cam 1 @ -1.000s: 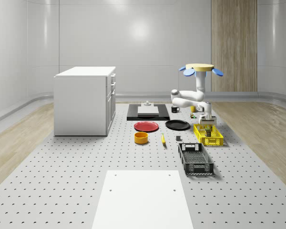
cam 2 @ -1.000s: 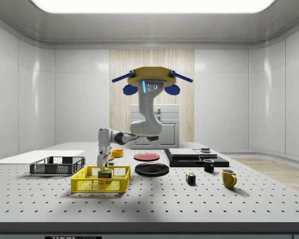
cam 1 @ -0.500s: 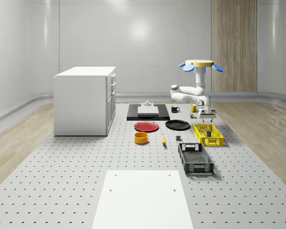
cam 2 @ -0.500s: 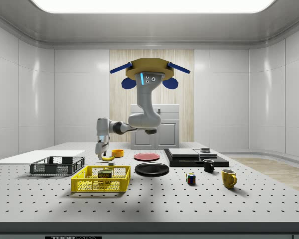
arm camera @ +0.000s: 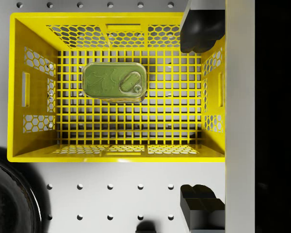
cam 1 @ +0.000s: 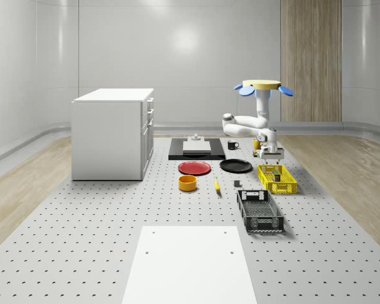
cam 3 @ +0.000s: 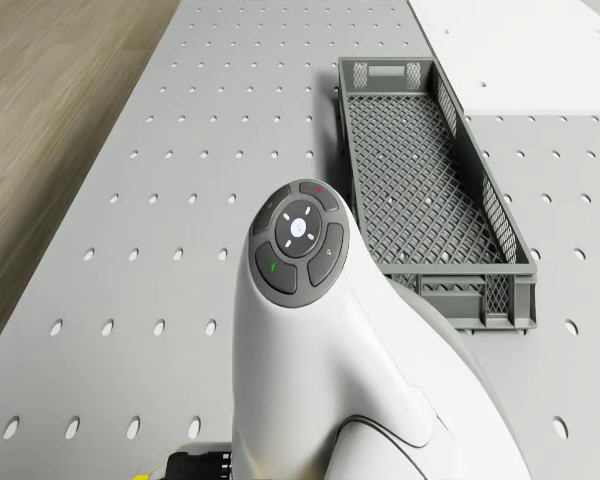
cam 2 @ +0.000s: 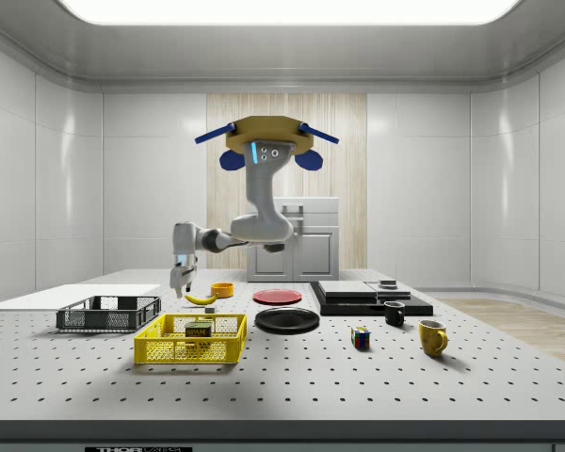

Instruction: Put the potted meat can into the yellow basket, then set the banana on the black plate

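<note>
We hover over the table's far-right part with our gripper (arm camera: pixel 199 116) spread empty above the yellow basket (arm camera: pixel 18 121), where the potted meat can (arm camera: pixel 115 81), rounded, greenish-gold with a pull-tab lid, lies around its ten o'clock.

Bright, even overhead light, soft shadows, wall glare, no blur.
</note>
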